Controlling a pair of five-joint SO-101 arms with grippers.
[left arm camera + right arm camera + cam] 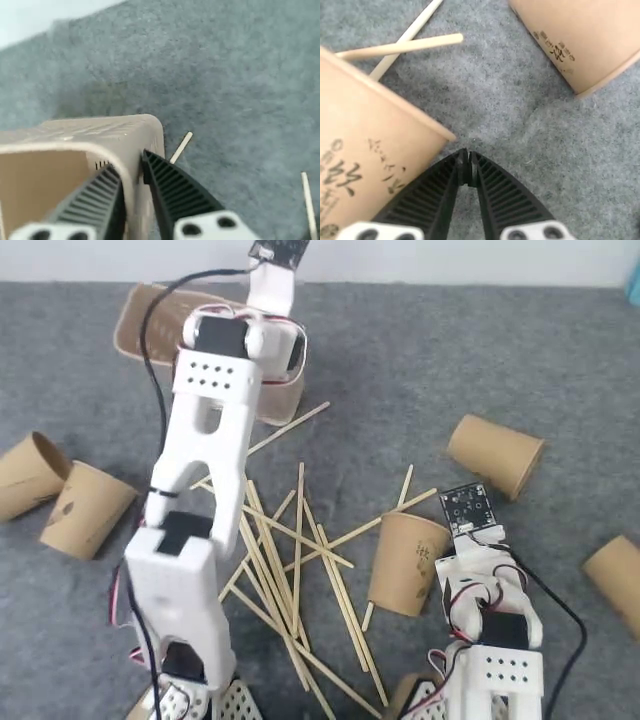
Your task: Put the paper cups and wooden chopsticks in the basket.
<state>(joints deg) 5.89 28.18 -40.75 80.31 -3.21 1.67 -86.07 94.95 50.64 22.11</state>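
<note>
**Left jaws on the basket wall, right jaws shut and empty**

I count one basket, six cups and at least ten chopsticks; the sticks cross too much for an exact number.

The two leftmost cups (60, 495) lie side by side on the grey felt (400, 360), well apart from both grippers.

The left gripper (129, 161) is at the basket (135, 315). Its jaws are almost closed on the basket wall near a corner, with one finger inside, one outside and the rim between them. One stick (290, 430) ends just beside the outer finger. The left arm (205, 440) covers the middle of the basket and the left edge of the chopsticks (290, 560), which lie in a pile between the two arms. A black cable (150, 330) crosses over the basket.

The right gripper (469, 167) has its jaws shut tip to tip, with nothing between them. The near cup (408, 562) is just beside these jaws, its rim near the tips. A lying cup (495, 455) is ahead of the jaws, apart from them. Another cup (615, 580) lies well apart at the right edge. The sixth cup (403, 695) is behind the jaws, mostly hidden by the right arm (500, 670).
</note>
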